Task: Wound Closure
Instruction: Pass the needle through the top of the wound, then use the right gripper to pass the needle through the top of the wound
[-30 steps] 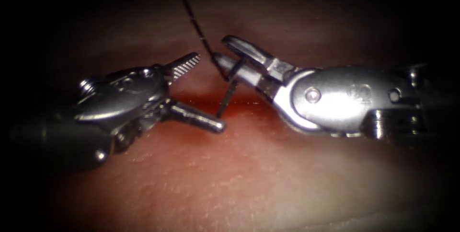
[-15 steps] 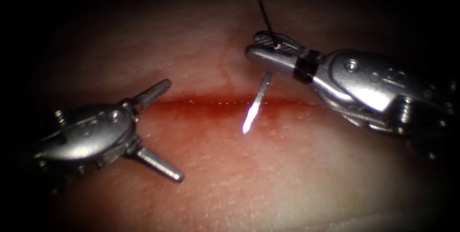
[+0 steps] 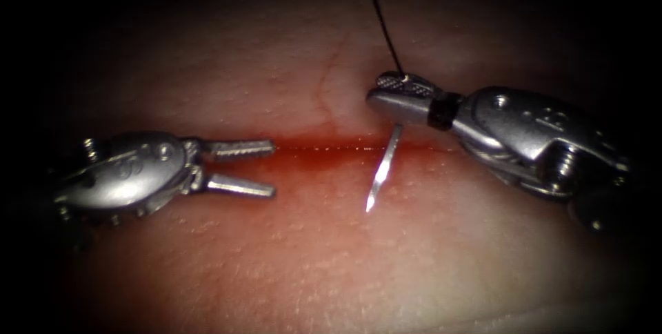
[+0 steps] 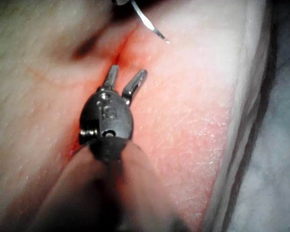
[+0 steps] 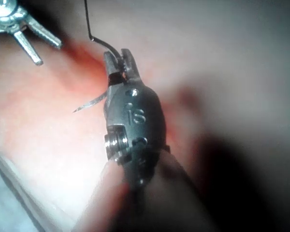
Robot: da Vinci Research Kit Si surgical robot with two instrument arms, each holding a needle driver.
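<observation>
Two end effectors flank the red-stained cut [image 3: 324, 146] in the tissue [image 3: 331, 251] during bench practice in wound closure. At 3 o'clock in the endoscope view, the right end effector [image 3: 403, 96] is clamped on the curved needle [image 3: 383, 168] near its thread end; the needle's body hangs down across the cut toward 6 o'clock, its bright point free in the air just over the near lip and not in the tissue. Dark thread [image 3: 383, 23] runs from the held end up toward 12 o'clock and out of sight. At 9 o'clock, the left end effector [image 3: 265, 167] rests by the cut's left end with its jaws parted and nothing between them; half a second earlier they were spread much wider, and a second ago this tool sat close against the needle at the middle of the cut. Since then the right tool has carried the needle a little toward the right. The left wrist view looks over the empty left end effector [image 4: 127, 80] to the needle [image 4: 152, 26] beyond it; the right wrist view shows the right end effector [image 5: 120, 65] pinching the needle [image 5: 91, 102], whose tip juts out sideways. No stitch can be made out across the cut, whose edges lie unjoined along its visible length, so by these pictures nearly all of the closure remains to be done.
</observation>
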